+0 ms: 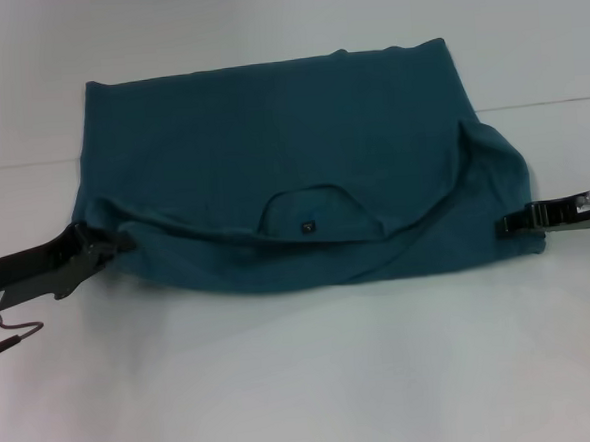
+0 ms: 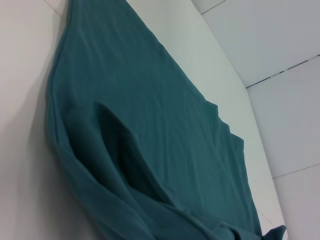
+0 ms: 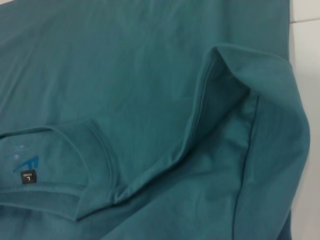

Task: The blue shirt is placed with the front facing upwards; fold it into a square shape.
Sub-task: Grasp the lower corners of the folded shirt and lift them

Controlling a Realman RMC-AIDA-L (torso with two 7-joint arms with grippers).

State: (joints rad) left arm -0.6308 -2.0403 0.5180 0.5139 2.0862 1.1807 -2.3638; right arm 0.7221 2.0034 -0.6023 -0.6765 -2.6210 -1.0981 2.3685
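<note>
- White bench [image 1: 305,381] fills the head view, bare and pale, with a thin seam line running across its upper right.
- The blue shirt [image 1: 271,152] lies across the middle of the frame, plain teal side showing, already doubled so that its long axis runs left to right.
- Its collar [image 1: 310,212] sits low and centre, with a small dark label [image 1: 307,224] just inside; the right wrist view shows the same label [image 3: 28,177] within the collar band.
- A loose sleeve fold [image 1: 491,144] stands up at the right side of the cloth, seen close in the right wrist view [image 3: 225,75].
- The left gripper [image 1: 104,245] sits at the lower left corner of the shirt, touching its near edge; it appears clamped on the cloth, since the fabric bunches right at its tip.
- The right gripper [image 1: 511,224] sits at the lower right corner, level with the left one, its tip tucked against the shirt; it is still open, closing on the edge.
- The two grippers stand at opposite ends of the long axis, each equally near its own corner, and the bulk of the shirt lies above them in the frame.
- By this reading, the coming move likely carries the near edge up toward the far edge [image 1: 266,67], so both arms must travel together and level.
</note>
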